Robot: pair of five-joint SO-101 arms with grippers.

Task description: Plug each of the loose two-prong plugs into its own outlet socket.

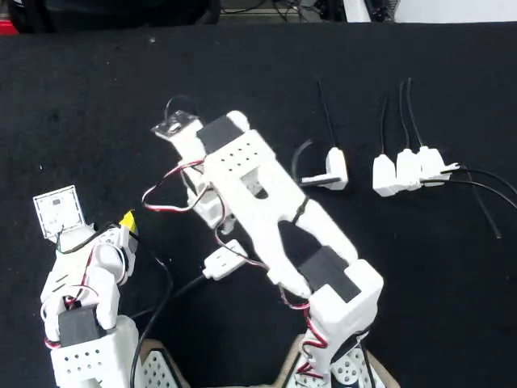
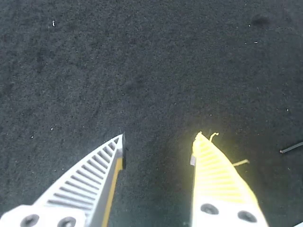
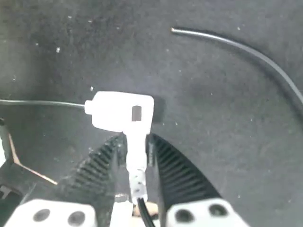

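One plug (image 3: 137, 163) sits pinched in the closed right tool (image 3: 136, 139), touching a socket (image 3: 120, 112) at frame centre; left tool (image 2: 158, 139) gapes empty. Pushing may slide the socket away, I think.

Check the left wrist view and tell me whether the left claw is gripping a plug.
No, the left claw stands open over the black table, with nothing between its fingers.

Black cloth-covered table (image 1: 97, 89), red object (image 1: 6, 27) at its far corner, dark cables (image 1: 291, 10) beyond the edge
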